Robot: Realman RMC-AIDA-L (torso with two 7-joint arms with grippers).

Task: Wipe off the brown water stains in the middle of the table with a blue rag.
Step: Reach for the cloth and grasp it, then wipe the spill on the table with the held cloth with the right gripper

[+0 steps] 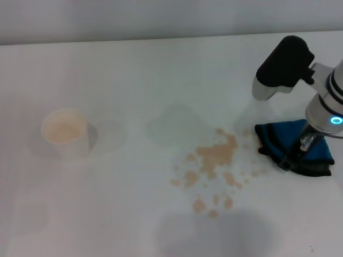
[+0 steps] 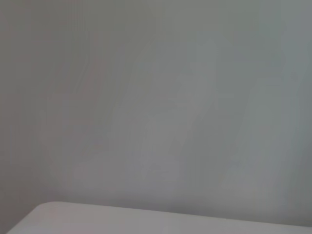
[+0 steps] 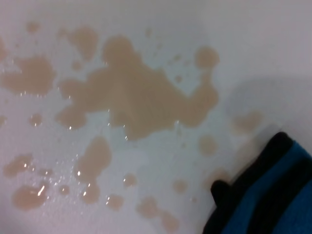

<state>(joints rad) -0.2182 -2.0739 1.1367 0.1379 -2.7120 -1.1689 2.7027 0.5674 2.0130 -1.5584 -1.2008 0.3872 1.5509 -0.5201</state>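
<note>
The brown water stains (image 1: 217,155) lie on the white table (image 1: 134,69) right of the middle: one larger patch with small droplets around it. They fill the right wrist view (image 3: 131,97). The blue rag (image 1: 278,139) with dark edging lies bunched just right of the stains, its near edge a short way from the outer droplets. It also shows in the right wrist view (image 3: 273,204). My right gripper (image 1: 304,147) points down into the rag and is closing on it. My left gripper is out of view.
A white paper cup (image 1: 65,133) with a beige inside stands at the left of the table. The table's far edge runs along the top of the head view. The left wrist view shows only a plain grey surface and a pale edge (image 2: 97,219).
</note>
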